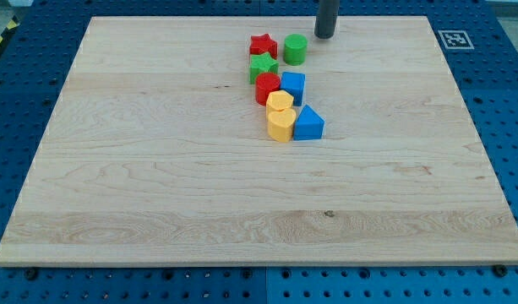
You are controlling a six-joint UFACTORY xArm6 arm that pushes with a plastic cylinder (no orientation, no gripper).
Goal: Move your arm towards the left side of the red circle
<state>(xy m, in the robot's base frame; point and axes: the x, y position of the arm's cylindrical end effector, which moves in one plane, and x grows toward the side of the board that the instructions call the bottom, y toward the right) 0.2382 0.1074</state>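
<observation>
The red circle (267,88) stands in a tight cluster near the top middle of the wooden board (157,169). A green star (263,67) touches it above, a blue cube (292,87) is on its right, and a yellow block (280,103) sits just below it. A red star (263,46) and a green cylinder (295,49) lie further up. A second yellow block (280,124) and a blue triangle (308,124) end the cluster below. My tip (324,35) is at the board's top edge, up and right of the green cylinder, well away from the red circle.
A black-and-white marker tag (455,39) sits at the board's top right corner. Blue perforated table (22,279) surrounds the board.
</observation>
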